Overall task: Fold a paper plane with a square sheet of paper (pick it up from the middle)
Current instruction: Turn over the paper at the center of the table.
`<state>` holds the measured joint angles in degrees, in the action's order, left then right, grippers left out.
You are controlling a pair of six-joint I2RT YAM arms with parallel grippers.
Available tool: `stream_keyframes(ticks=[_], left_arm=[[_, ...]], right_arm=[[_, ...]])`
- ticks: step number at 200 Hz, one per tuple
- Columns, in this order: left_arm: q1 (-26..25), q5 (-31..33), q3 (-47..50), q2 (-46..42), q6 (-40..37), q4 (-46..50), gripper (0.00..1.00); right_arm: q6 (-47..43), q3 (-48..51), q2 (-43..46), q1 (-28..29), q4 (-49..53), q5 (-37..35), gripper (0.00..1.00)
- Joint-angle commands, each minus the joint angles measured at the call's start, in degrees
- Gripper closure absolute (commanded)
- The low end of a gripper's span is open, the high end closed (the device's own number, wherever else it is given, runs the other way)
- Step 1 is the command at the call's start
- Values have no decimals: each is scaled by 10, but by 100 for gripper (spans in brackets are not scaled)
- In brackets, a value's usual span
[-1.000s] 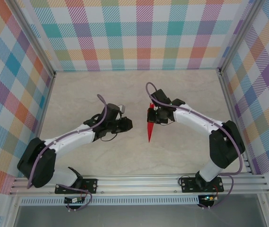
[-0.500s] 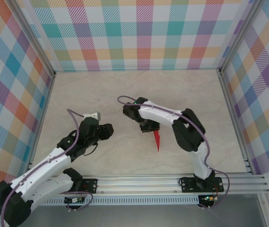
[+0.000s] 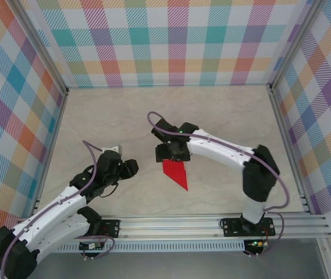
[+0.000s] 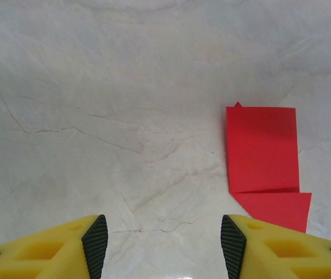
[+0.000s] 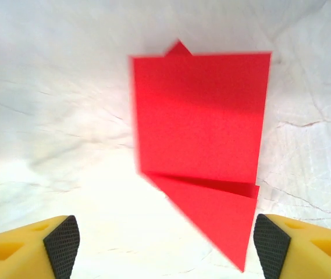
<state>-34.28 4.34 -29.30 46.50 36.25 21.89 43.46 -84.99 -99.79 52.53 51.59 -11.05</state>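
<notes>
Paper plane (image 3: 175, 172) flat on the pale table (image 3: 95, 116), about the middle, just on the near side of the right claw (image 3: 166, 154). Folded red paper, broad at the far end, narrowing to a sharp point aimed near and slightly right.

From the right wrist: paper plane (image 5: 203, 145) as a red oblong with a crease across it and a slanted wedge beyond the crease. Right claw (image 5: 166, 247) spread wide, yellow fingers (image 5: 25, 247) with black pads on either side of the wedge's tip, nothing gripped, pads apart from the paper as far as can be made out.

Left claw (image 3: 129, 169) to the left of the paper plane, apart from it, pointing toward it. From the left wrist: left claw (image 4: 164, 247) open, bare table between the pads, paper plane (image 4: 262, 148) ahead and off to the right, untouched.

Checked walls (image 3: 177, 40) on three sides of the table.
</notes>
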Motion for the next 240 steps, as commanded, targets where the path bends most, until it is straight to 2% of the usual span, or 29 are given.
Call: stream_keyframes(ticks=[1,17,74,117,179,199,221,240], left_arm=[[11,-34,-8,15,6,-24,43],[11,-58,-15,30,7,-24,43],[11,-94,1,58,22,-55,40],[11,-118,-26,113,18,-85,41],[11,-127,-38,103,-9,-44,41],[11,-130,-28,95,-12,-40,40],[11,-132,-17,91,-3,-41,41],[11,-135,1,80,14,-54,41]], right_arm=[[37,56,23,-27,-49,28,17],[56,73,33,-45,-64,66,17],[65,29,37,-45,4,37,16],[47,33,36,-60,1,63,15],[49,37,48,-65,-7,76,18],[59,83,103,-64,-53,42,18],[39,202,205,-65,-176,5,10],[0,301,271,-69,-254,14,8]])
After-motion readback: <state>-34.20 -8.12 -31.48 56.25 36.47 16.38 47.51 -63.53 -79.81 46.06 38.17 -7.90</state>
